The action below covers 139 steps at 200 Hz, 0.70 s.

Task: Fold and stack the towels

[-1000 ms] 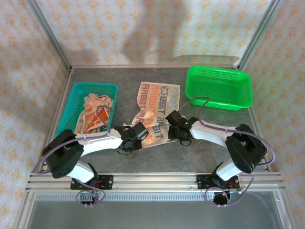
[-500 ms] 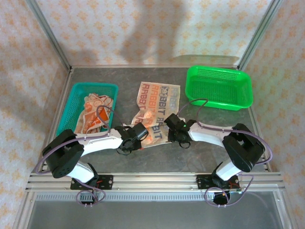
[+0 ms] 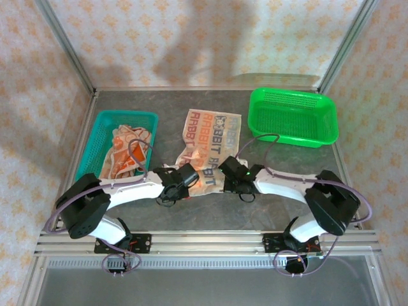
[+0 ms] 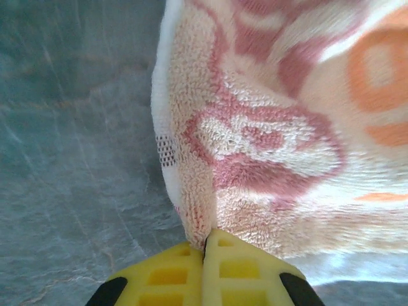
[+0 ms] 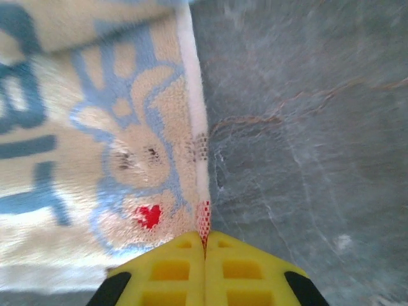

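Grey table (image 3: 287,159) bears cream "RABBIT" towel (image 3: 210,131), left gripper (image 4: 204,239) and right gripper (image 5: 204,237) pinching it.

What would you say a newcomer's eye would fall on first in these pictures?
The cream RABBIT towel, rumpled at mid-table, with the left gripper and right gripper at its near edge, jaws shut on the cloth. After that, the bright green basket at the far right and the teal basket on the left, which holds orange patterned towels.
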Motion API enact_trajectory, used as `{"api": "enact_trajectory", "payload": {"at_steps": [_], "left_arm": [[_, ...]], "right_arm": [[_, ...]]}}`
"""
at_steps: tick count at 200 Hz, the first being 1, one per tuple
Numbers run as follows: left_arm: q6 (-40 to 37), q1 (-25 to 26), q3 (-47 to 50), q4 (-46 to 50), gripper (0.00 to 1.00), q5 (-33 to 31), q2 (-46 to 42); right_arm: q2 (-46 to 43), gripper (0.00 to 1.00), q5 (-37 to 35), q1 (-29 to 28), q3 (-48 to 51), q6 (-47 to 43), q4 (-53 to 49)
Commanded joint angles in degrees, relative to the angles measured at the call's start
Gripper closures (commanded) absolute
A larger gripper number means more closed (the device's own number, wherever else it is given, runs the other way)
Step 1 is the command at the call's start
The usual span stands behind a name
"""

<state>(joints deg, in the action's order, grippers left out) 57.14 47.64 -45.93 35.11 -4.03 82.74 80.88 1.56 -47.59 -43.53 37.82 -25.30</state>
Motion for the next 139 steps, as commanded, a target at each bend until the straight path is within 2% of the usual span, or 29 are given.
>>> {"api": "enact_trajectory", "payload": {"at_steps": [1,35,62,103,139], "left_arm": [[-2.7,0.3,-8.5,7.2,1.0,-7.9,-5.3],[-8.5,-0.9,-22.4,12.9,1.0,-14.6,-8.4],[-14.4,-4.5,-34.2,13.2,1.0,-15.0,-7.9],[-23.8,-9.3,-54.1,14.5,1.0,-13.3,-1.1],[-30.2,-12.7,-68.8,16.3,1.0,-12.5,5.6]], "right_arm": [[-6.8,1.0,-6.0,-0.2,-5.5,-1.7,-4.6],[-12.4,1.0,-14.4,-0.1,-15.0,-8.0,-6.3],[-12.7,1.0,-19.5,1.0,-24.2,-15.9,-3.2],[-6.5,1.0,-17.3,6.6,-39.1,-23.5,-0.4],[-0.8,1.0,-18.8,8.5,-49.0,-29.2,2.7]]}}
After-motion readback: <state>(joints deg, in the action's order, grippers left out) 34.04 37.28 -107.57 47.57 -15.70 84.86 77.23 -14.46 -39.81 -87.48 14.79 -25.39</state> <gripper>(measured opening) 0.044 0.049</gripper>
